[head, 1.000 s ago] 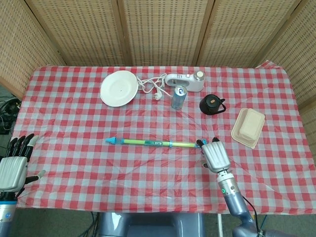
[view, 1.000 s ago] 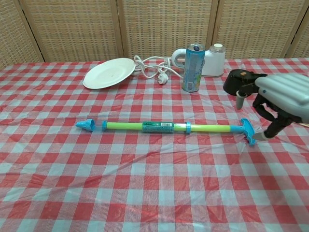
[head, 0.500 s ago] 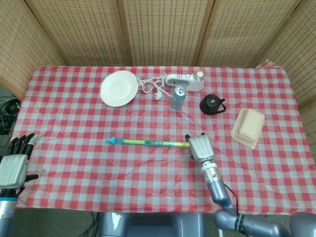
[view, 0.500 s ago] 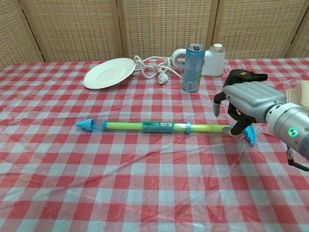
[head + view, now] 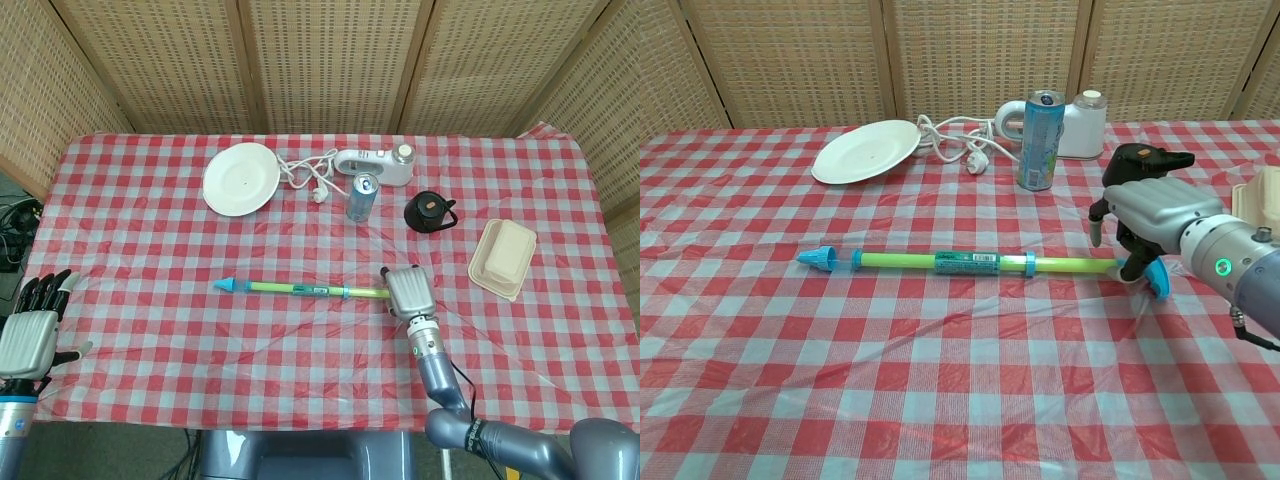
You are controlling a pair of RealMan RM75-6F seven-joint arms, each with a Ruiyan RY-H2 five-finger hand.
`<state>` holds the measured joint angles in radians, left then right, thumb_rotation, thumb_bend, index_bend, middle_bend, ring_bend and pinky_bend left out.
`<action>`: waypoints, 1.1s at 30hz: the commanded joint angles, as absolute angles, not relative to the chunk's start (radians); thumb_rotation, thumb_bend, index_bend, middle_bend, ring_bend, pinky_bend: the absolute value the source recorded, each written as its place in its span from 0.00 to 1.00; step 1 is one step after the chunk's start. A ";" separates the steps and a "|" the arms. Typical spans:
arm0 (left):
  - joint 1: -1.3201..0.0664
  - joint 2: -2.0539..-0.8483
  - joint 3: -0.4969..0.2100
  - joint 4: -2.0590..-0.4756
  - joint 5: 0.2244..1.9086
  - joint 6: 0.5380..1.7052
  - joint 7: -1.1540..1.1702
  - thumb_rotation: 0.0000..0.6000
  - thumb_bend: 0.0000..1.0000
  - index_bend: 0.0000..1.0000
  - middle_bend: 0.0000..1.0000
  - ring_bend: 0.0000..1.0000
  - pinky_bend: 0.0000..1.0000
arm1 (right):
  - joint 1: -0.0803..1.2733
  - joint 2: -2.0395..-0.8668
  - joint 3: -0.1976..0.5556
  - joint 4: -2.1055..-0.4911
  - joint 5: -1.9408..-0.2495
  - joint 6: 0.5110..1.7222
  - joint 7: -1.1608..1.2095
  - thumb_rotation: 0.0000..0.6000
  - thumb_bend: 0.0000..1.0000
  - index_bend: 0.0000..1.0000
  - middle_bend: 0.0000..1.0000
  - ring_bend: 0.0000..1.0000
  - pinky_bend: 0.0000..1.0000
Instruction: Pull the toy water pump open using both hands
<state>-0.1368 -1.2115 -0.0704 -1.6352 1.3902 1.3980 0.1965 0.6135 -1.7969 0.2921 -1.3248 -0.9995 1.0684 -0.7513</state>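
The toy water pump (image 5: 300, 289) (image 5: 960, 262) lies flat across the middle of the table, with a blue nozzle at the left, a green and yellow rod, and a blue T-handle (image 5: 1157, 281) at the right. My right hand (image 5: 407, 292) (image 5: 1150, 210) hovers over the handle end. Its thumb reaches down to the yellow rod just left of the handle, while the fingertips stand apart. The pump rests on the cloth. My left hand (image 5: 30, 330) is off the table's near left corner, fingers spread and holding nothing, far from the nozzle.
At the back are a white plate (image 5: 241, 178), a white appliance with a coiled cord (image 5: 1070, 125) and a blue drink can (image 5: 1040, 140). A black pot (image 5: 430, 211) and a beige box (image 5: 505, 255) sit at the right, behind my right hand.
My right hand moved left from beyond the handle onto the pump's handle end, then eased slightly back right. The pump and my left hand have stayed where they were.
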 commanded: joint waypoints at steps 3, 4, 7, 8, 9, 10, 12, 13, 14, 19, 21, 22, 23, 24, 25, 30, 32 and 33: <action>-0.139 -1.213 -0.071 -1.634 1.385 1.396 0.202 1.00 0.08 0.00 0.00 0.00 0.00 | 0.621 -1.795 0.285 -1.305 -0.981 1.061 -0.736 1.00 0.49 0.50 0.98 0.97 0.53; -0.140 -1.214 -0.072 -1.634 1.384 1.397 0.203 1.00 0.08 0.00 0.00 0.00 0.00 | 0.622 -1.796 0.282 -1.299 -0.976 1.059 -0.734 1.00 0.49 0.50 0.98 0.97 0.53; -0.140 -1.214 -0.073 -1.635 1.383 1.399 0.206 1.00 0.08 0.00 0.00 0.00 0.00 | 0.624 -1.798 0.274 -1.286 -0.965 1.054 -0.725 1.00 0.49 0.50 0.98 0.97 0.53; -0.140 -1.214 -0.073 -1.635 1.382 1.401 0.206 1.00 0.08 0.00 0.00 0.00 0.00 | 0.625 -1.800 0.270 -1.278 -0.962 1.053 -0.723 1.00 0.49 0.50 0.98 0.97 0.53; -0.140 -1.214 -0.073 -1.635 1.382 1.401 0.207 1.00 0.08 0.00 0.00 0.00 0.00 | 0.626 -1.801 0.267 -1.273 -0.959 1.052 -0.720 1.00 0.50 0.50 0.98 0.97 0.53; -0.140 -1.214 -0.073 -1.635 1.381 1.402 0.207 1.00 0.08 0.00 0.00 0.00 0.00 | 0.626 -1.803 0.265 -1.268 -0.955 1.050 -0.718 1.00 0.50 0.50 0.98 0.97 0.53; -0.140 -1.214 -0.073 -1.635 1.380 1.403 0.206 1.00 0.08 0.00 0.00 0.00 0.00 | 0.629 -1.806 0.262 -1.260 -0.948 1.047 -0.714 1.00 0.50 0.50 0.98 0.97 0.53; -0.140 -1.214 -0.073 -1.635 1.379 1.403 0.206 1.00 0.08 0.00 0.00 0.00 0.00 | 0.630 -1.807 0.260 -1.255 -0.945 1.046 -0.712 1.00 0.50 0.50 0.98 0.97 0.53; -0.139 -1.213 -0.073 -1.635 1.379 1.403 0.206 1.00 0.08 0.00 0.00 0.00 0.00 | 0.631 -1.809 0.259 -1.251 -0.944 1.046 -0.709 1.00 0.50 0.51 0.98 0.98 0.53; -0.141 -1.214 -0.073 -1.635 1.378 1.404 0.207 1.00 0.08 0.00 0.00 0.00 0.00 | 0.638 -1.813 0.253 -1.236 -0.937 1.045 -0.703 1.00 0.50 0.57 0.99 0.98 0.53; -0.141 -1.214 -0.073 -1.634 1.377 1.405 0.207 1.00 0.08 0.00 0.00 0.00 0.00 | 0.639 -1.814 0.251 -1.232 -0.937 1.047 -0.697 1.00 0.50 0.62 1.00 0.99 0.53; -0.141 -1.215 -0.073 -1.634 1.377 1.405 0.207 1.00 0.08 0.00 0.00 0.00 0.00 | 0.639 -1.814 0.251 -1.232 -0.939 1.048 -0.690 1.00 0.50 0.66 1.00 0.99 0.53; -0.141 -1.215 -0.073 -1.634 1.377 1.405 0.206 1.00 0.08 0.00 0.00 0.00 0.00 | 0.639 -1.814 0.250 -1.231 -0.942 1.048 -0.685 1.00 0.51 0.69 1.00 0.99 0.53; -0.141 -1.215 -0.073 -1.635 1.377 1.405 0.206 1.00 0.08 0.00 0.00 0.00 0.00 | 0.639 -1.814 0.248 -1.231 -0.946 1.050 -0.678 1.00 0.51 0.72 1.00 0.99 0.53; -0.141 -1.215 -0.073 -1.635 1.377 1.406 0.207 1.00 0.08 0.00 0.00 0.00 0.00 | 0.639 -1.812 0.247 -1.234 -0.951 1.051 -0.672 1.00 0.51 0.75 1.00 1.00 0.53; -0.143 -1.215 -0.077 -1.638 1.372 1.406 0.208 1.00 0.08 0.00 0.00 0.00 0.00 | 0.642 -1.795 0.249 -1.265 -0.971 1.060 -0.649 1.00 0.52 0.82 1.00 1.00 0.53; -0.145 -1.214 -0.080 -1.644 1.371 1.406 0.208 1.00 0.08 0.00 0.00 0.00 0.00 | 0.644 -1.784 0.252 -1.289 -0.982 1.066 -0.641 1.00 0.52 0.82 1.00 1.00 0.53; -0.147 -1.212 -0.082 -1.650 1.370 1.405 0.209 1.00 0.08 0.00 0.00 0.00 0.00 | 0.645 -1.774 0.254 -1.308 -0.985 1.069 -0.640 1.00 0.52 0.82 1.00 1.00 0.53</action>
<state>-0.1459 -1.2132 -0.0804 -1.6476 1.3705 1.4055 0.2085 0.6430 -1.7864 0.2510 -1.2875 -0.9767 1.0631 -0.6456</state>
